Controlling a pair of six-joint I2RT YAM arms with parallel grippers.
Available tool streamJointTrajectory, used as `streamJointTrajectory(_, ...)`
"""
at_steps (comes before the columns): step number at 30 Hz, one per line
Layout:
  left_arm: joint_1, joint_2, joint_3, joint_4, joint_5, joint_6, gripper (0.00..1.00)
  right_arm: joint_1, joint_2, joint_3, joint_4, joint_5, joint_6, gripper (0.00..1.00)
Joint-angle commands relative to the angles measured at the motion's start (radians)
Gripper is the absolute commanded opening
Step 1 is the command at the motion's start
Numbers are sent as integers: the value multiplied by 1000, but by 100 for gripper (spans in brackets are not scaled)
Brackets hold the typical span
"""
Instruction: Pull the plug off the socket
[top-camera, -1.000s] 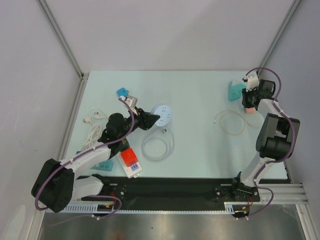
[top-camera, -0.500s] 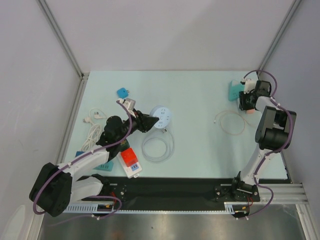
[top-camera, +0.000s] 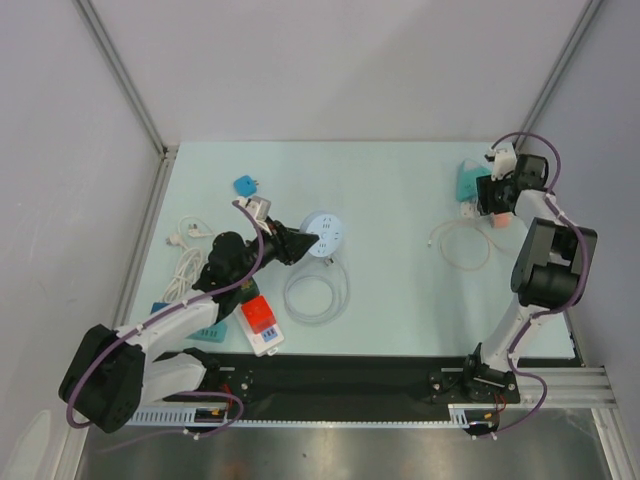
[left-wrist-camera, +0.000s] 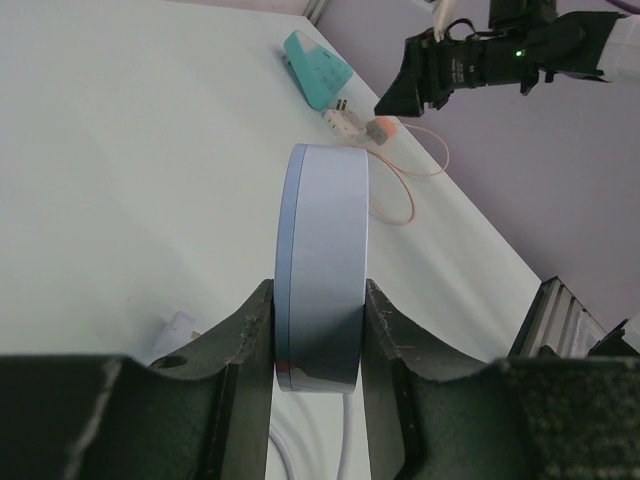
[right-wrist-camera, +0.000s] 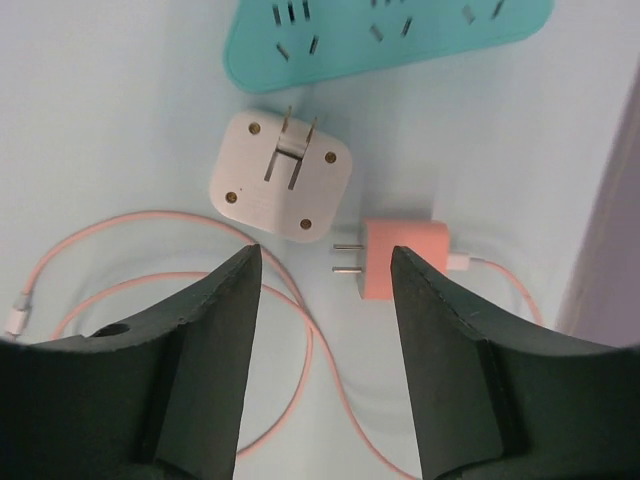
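Seemingly the pull is done: the white square 2-pin plug (right-wrist-camera: 278, 188) lies free beside the teal plastic socket strip (right-wrist-camera: 380, 35), far right, below the right gripper (right-wrist-camera: 322, 290), jaws parted and empty. Left gripper (left-wrist-camera: 320, 335) clamps a round pale-blue socket (left-wrist-camera: 325, 220); next, retreat.

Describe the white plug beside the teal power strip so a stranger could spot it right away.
At the table's far right edge lies a teal power strip. Just off its near side sits the white plug, a rounded square block, prong face up. Unlike the smaller pink plug beside it, it has no cable.
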Motion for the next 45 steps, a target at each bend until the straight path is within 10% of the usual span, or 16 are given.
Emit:
streamJointTrajectory(1,9,3,32,93,29,-24,0,2,-156,2,20,-26,4,60)
streamJointTrajectory(15,18,240,219,103,59,-127,0,95,-616,-178,-395,-744,-66,71)
streamJointTrajectory(30,47,794,1035,6,-106,-357,0,56,-834,-388,-248,-772,90,73)
streamJointTrajectory(45,139,1250,1350,-88,-313,-580,0,-29,-863,-405,-224,-777,132,73)
